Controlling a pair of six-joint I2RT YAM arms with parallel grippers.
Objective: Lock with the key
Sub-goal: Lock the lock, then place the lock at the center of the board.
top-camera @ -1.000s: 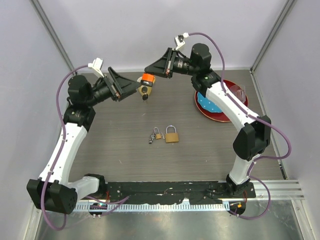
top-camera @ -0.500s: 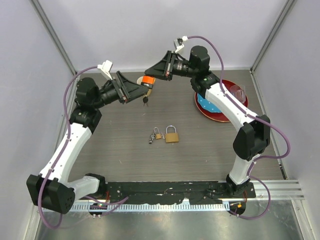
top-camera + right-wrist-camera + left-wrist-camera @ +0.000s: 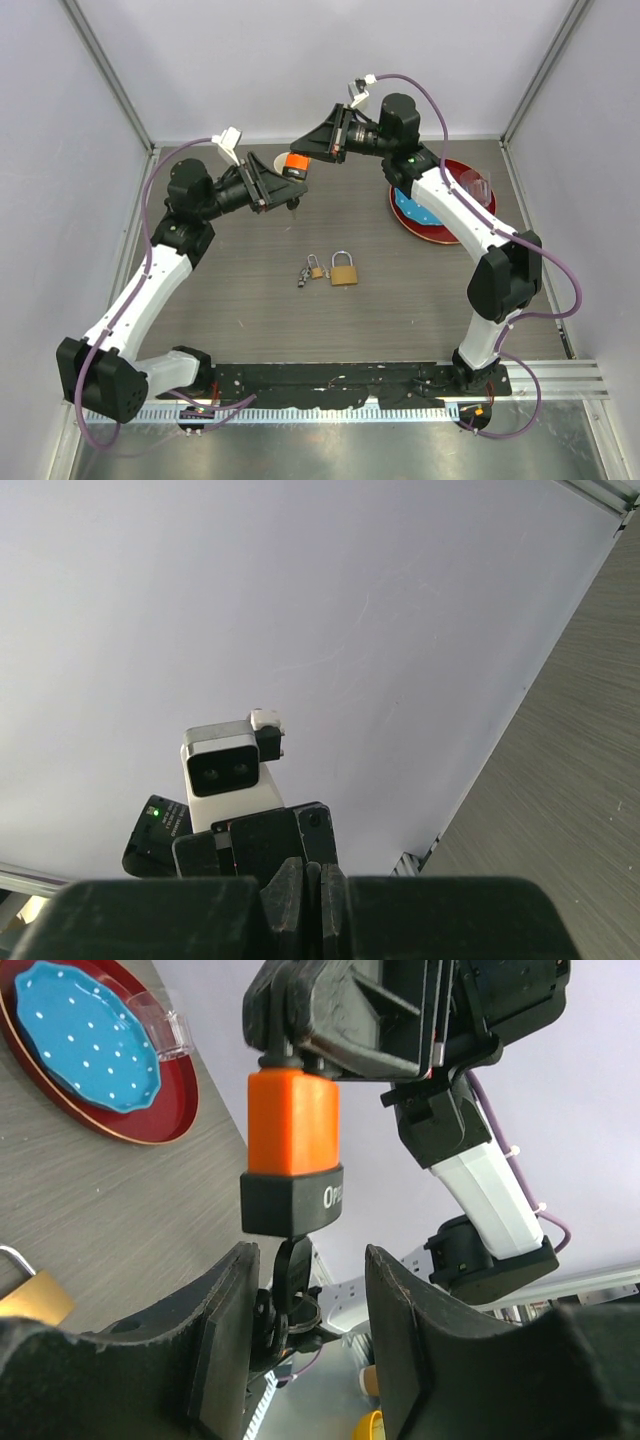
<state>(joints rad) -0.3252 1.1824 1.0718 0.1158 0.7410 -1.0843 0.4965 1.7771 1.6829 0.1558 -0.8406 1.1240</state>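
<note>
At the top centre of the overhead view, the orange padlock (image 3: pixel 293 165) hangs in the air above the table (image 3: pixel 230 300). The right gripper (image 3: pixel 300 1040) is clamped tight on its shackle, with the black base pointing down. In the left wrist view a key (image 3: pixel 291 1265) sticks out of that base, and what looks like a small ring or bunch (image 3: pixel 285 1315) dangles beneath it.

The left gripper (image 3: pixel 315 1295) straddles the key about half open. One pad stands on each side, and neither appears to touch it.

The step in hand looks like taking hold of the key in order to turn it. To do that well, the pads should close on the flat bow, not on the loose ring, and squarely, so that the key does not twist or pull out of the cylinder. The wrist axis should line up with the key shaft before it turns. The right arm has to hold the body rigid, since the lock hangs only by its shackle and could swing.

Lower in the overhead view, a brass padlock (image 3: pixel 343 270) and a smaller lock with keys (image 3: pixel 311 270) lie just beside each other on the table.

At the right, a red dish (image 3: pixel 447 232) holds a blue dotted plate (image 3: pixel 412 207). A small clear plastic piece (image 3: pixel 478 183) sits at its far rim, and I cannot tell whether anything is in it.
</note>
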